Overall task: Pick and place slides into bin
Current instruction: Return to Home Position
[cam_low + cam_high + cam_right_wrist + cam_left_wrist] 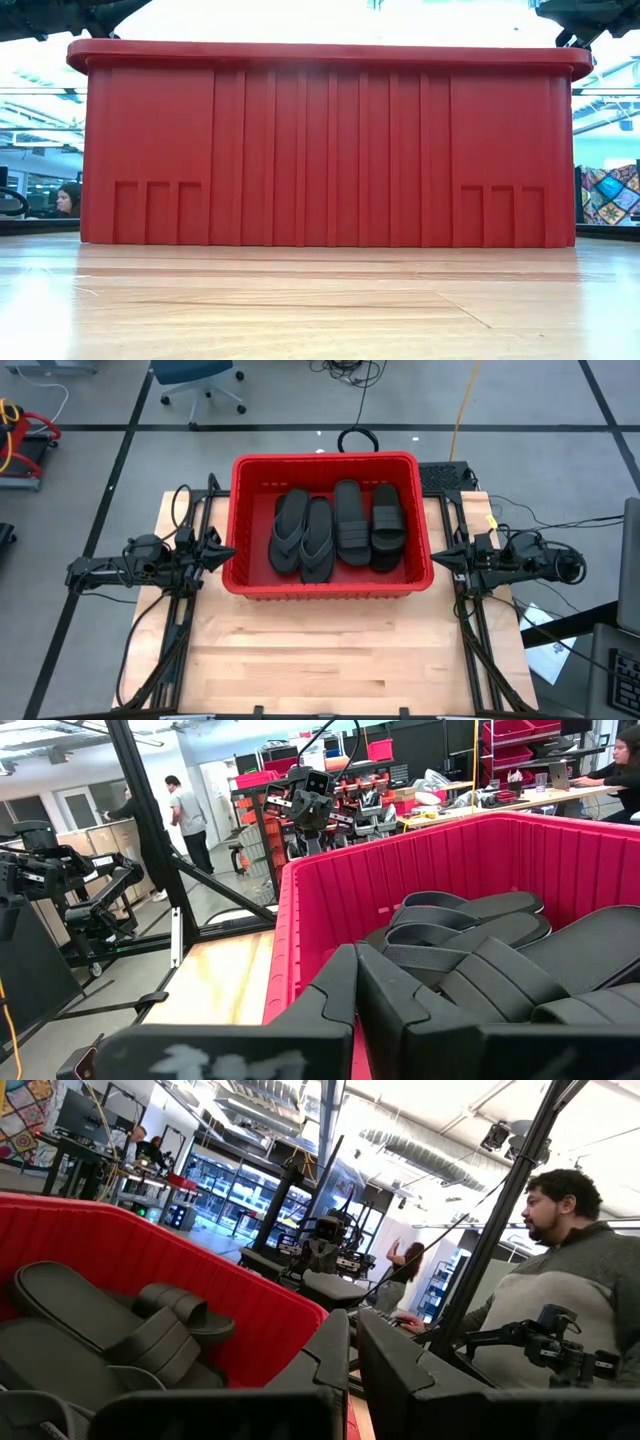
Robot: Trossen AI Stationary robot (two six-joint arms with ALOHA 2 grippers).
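The red bin (325,461) stands on the far half of the wooden table (330,650), midway between the two arms, and holds the black slides. Four lie on top, side by side. Two thong-strapped flip-flops (303,535) are on the left, touching each other and leaning slightly off parallel. A ribbed band slide (350,522) lies next to them, and a second band slide (387,520) is on the right, with another sole edge showing beneath it. Each one's long axis runs from the table's near edge towards its far edge. From table height only the bin's ribbed front wall (320,150) shows.

The left gripper (228,553) hangs just outside the bin's left wall, pointing inward at rim height, its fingers together and holding nothing. The right gripper (433,557) mirrors it at the right wall, its fingers likewise closed on nothing. Both arms stretch level, out to the table's sides.
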